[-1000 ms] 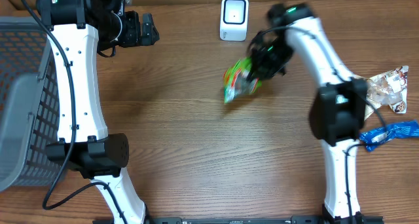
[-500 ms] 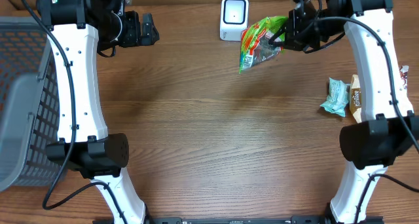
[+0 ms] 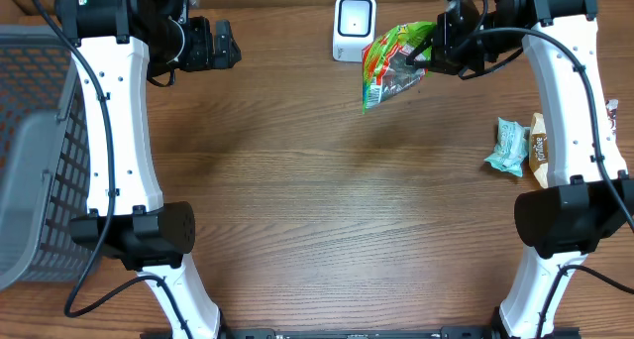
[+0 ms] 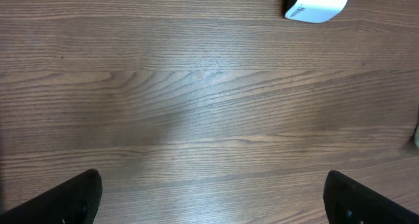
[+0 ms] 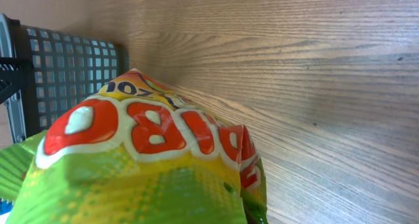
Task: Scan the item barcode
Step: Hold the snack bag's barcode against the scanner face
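right gripper [image 3: 424, 56] clamps the candy bag [image 3: 386, 63], long axis diagonal, beside scanner [image 3: 354, 27].

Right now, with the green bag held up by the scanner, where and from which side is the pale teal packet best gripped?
Likely from straight above, pinching the end of the pale teal packet nearer the robot. It lies flat on the table, so a side approach finds no edge to get under; that end is clear, while the tan packet crowds its right edge.

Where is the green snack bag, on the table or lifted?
Lifted: the right gripper holds the green snack bag above the table, next to the white scanner.
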`<state>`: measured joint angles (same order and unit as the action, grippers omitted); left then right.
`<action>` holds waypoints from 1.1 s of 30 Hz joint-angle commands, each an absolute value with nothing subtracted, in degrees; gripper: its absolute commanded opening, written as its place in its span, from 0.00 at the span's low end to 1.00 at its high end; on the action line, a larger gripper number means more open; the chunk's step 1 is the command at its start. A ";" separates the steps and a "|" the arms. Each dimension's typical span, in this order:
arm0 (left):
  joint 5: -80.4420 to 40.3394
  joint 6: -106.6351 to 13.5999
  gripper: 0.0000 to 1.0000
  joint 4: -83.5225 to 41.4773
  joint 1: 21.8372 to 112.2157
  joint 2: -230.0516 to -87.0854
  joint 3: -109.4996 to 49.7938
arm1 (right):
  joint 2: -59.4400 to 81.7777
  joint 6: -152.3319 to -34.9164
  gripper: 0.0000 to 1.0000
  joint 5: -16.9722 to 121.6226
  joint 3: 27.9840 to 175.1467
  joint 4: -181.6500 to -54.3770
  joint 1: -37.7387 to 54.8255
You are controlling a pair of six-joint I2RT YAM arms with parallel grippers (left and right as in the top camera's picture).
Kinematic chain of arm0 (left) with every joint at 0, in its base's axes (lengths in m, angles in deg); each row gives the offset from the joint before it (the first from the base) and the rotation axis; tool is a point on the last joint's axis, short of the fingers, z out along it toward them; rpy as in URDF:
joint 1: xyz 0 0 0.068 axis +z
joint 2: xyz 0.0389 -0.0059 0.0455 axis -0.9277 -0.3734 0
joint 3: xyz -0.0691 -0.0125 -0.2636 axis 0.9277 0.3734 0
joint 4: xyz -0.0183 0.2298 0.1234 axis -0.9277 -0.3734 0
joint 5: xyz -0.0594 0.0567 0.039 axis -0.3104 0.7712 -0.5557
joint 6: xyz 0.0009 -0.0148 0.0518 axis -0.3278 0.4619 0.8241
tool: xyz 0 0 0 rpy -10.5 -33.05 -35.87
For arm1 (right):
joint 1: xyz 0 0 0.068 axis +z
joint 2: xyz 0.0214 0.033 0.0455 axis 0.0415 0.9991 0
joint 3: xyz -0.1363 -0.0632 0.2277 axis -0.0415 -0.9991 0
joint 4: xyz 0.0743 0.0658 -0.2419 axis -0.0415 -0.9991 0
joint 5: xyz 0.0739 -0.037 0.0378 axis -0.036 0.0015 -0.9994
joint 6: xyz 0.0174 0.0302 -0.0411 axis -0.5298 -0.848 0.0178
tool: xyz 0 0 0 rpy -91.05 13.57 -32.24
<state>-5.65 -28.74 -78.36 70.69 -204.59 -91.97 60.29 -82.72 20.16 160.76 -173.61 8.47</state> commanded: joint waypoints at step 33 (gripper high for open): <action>-5.54 -29.57 1.00 -78.28 70.29 -204.30 -91.84 | 71.75 -83.50 0.04 109.82 158.08 -107.45 29.08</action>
